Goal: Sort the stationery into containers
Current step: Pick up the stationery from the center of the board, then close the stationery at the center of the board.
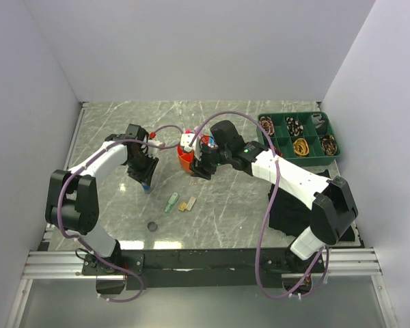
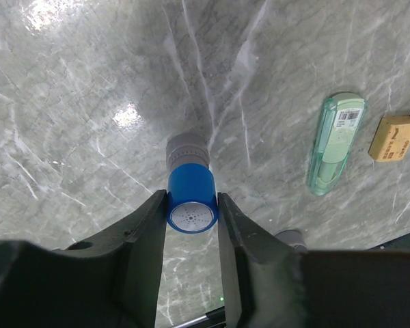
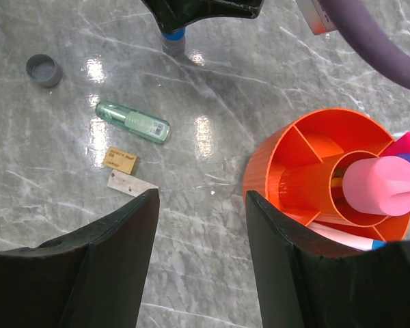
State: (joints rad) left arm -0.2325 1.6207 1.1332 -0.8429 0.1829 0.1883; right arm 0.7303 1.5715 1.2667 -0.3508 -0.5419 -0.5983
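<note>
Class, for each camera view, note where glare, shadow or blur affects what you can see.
Left wrist: white glare patches on the marble table, blue cylinder sharp, left hand dark and featureless. Right wrist: lamp reflections beside the green clip, right hand a dark silhouette. Top external: even, soft light, fine detail lost.

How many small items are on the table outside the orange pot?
5: blue cylinder upright between the left fingers; green clip, yellow eraser and white strip together mid-table; grey cap apart, nearer and to the left. More may be hidden.

Grey marble tabletop (image 1: 219, 219), plain white walls (image 1: 191, 48)
</note>
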